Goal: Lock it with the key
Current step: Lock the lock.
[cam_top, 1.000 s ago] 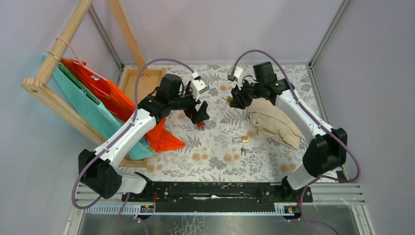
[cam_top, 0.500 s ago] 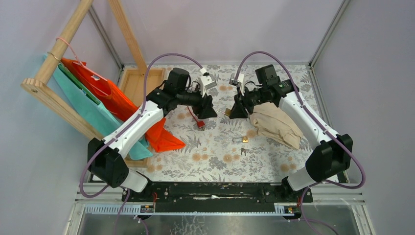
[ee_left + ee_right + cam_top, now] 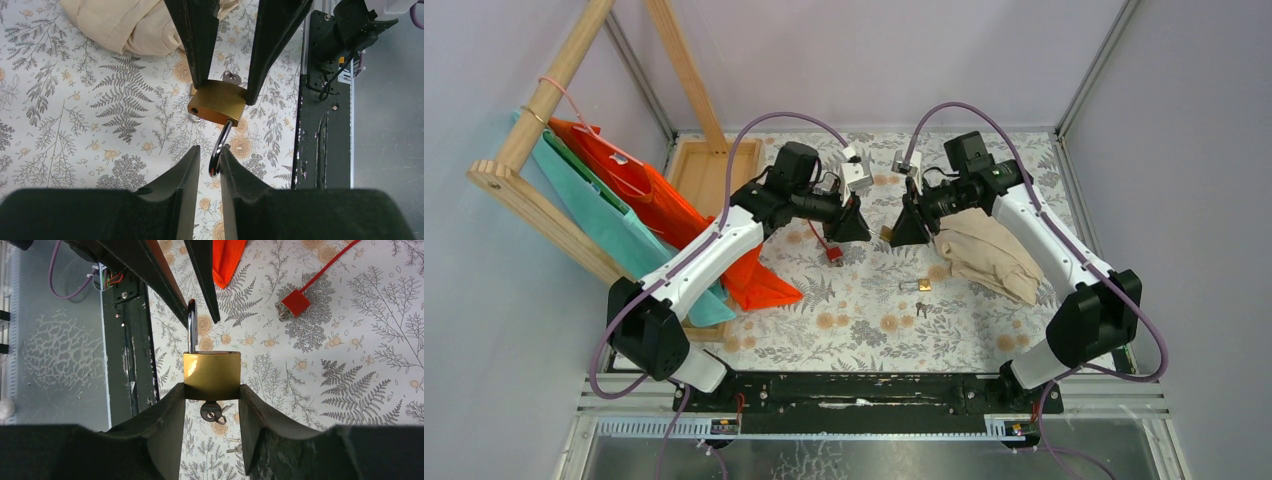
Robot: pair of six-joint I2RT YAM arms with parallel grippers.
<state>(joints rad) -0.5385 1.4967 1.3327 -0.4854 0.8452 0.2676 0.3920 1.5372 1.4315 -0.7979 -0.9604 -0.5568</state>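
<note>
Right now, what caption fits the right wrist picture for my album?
Right gripper clamps a brass padlock, key in its base, shackle inside the left gripper; red lock lies aside.

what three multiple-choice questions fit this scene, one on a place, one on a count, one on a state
1. Where is the small red padlock with its thin red cable? A in a drawer; B on the floral tablecloth; C in a glass jar.
2. How many padlocks show in the right wrist view? A one; B four; C two.
3. The right pincer is: A shut on the brass padlock body; B open, empty; C shut on a spoon.
Answers: 1 B, it lies on the print; 2 C, one brass, one red; 3 A, both fingers press its sides.
</note>
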